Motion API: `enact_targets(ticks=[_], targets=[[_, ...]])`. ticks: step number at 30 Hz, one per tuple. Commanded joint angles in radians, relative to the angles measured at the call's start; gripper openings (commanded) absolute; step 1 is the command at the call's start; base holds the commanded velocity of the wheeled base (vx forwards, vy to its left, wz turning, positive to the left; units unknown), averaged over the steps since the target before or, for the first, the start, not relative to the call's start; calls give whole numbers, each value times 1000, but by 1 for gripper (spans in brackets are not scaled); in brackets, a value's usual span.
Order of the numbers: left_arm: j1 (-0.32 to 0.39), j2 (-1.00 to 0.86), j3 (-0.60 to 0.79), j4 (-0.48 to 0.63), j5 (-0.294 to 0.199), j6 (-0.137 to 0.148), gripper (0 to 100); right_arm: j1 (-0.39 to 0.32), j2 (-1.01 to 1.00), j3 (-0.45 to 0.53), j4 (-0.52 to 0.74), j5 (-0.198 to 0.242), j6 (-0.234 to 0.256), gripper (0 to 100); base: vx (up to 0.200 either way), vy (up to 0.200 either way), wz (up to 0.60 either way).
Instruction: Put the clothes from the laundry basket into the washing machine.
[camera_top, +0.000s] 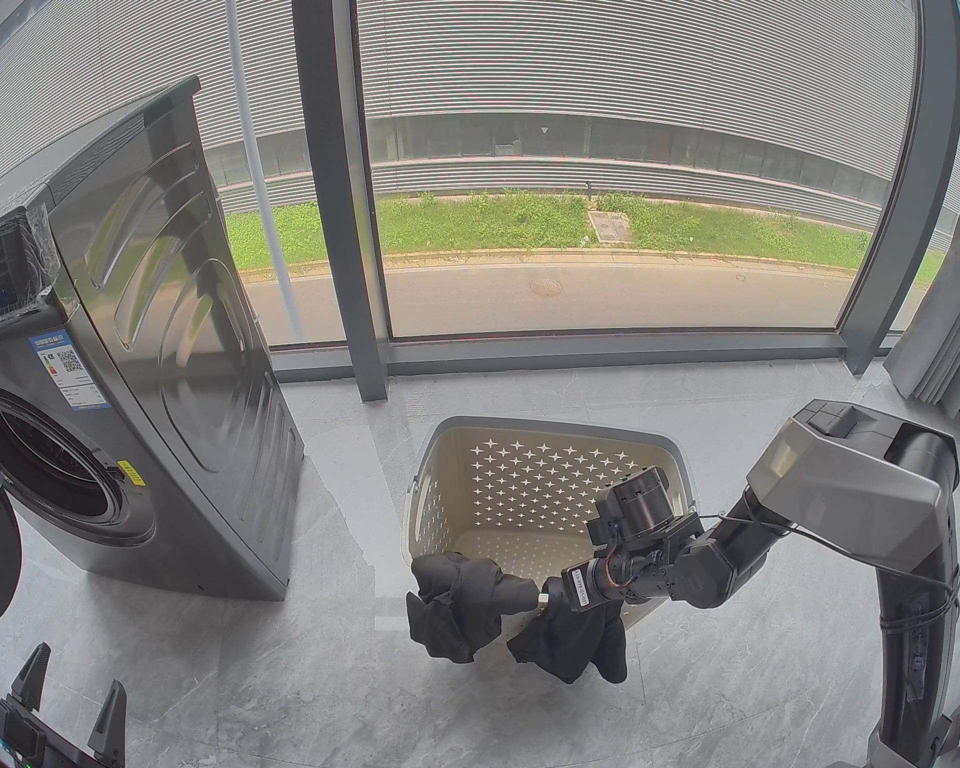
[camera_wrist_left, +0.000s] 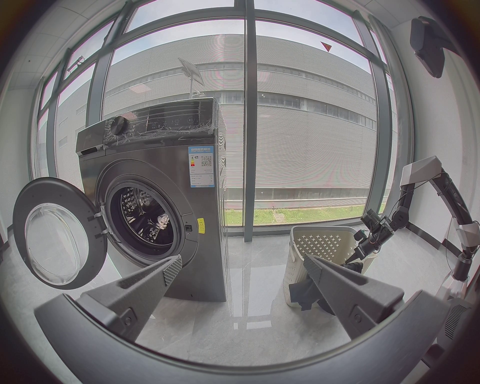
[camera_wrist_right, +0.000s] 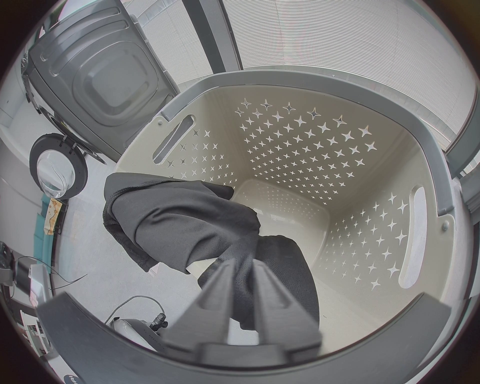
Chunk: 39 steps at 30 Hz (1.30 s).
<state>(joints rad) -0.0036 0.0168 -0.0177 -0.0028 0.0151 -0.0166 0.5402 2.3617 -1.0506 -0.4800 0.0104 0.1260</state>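
I count one washer (camera_top: 170, 350), one basket (camera_top: 545, 430), one dark cloth (camera_top: 465, 600) and two grippers.

The washer stands on the floor (camera_top: 300, 680) to the left of the basket, a little apart from it. Its round door (camera_wrist_left: 57, 232) is swung wide open.

The cloth lies over the near rim of the basket. It hangs in two lumps, and as far as I can tell it is one piece. One lump falls outside the rim and the other is under the right gripper (camera_top: 545, 600).

The right arm comes in from the right with a bent elbow. Its forearm lies almost level across the near edge of the basket, and its gripper points to the left. The two fingers (camera_wrist_right: 220, 295) are clenched on a fold of the cloth.

The left gripper (camera_top: 72, 685) is low at the near left, facing the washer. Its fingers are spread apart and grasp nothing.
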Motion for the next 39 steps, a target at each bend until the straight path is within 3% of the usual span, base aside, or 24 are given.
enact_targets(ticks=[1, 17, 21, 22, 39], targets=[[1, -17, 18, 0, -1, 0, 100, 1, -1, 3, 0, 0, 0, 0, 0, 0, 0], [1, -17, 18, 0, -1, 1, 100, 38, -73, -25, 11, -1, 31, 0, 0, 0, 0], [1, -17, 18, 0, -1, 1, 100, 23, -58, -17, 12, -41, 24, 0, 0, 0, 0], [1, -17, 18, 0, -1, 1, 100, 23, -56, -17, 12, -47, 24, 100, 0, 0, 0], [1, -17, 18, 0, -1, 0, 100, 12, 51, -28, 9, -56, 32, 100, 0, 0, 0]])
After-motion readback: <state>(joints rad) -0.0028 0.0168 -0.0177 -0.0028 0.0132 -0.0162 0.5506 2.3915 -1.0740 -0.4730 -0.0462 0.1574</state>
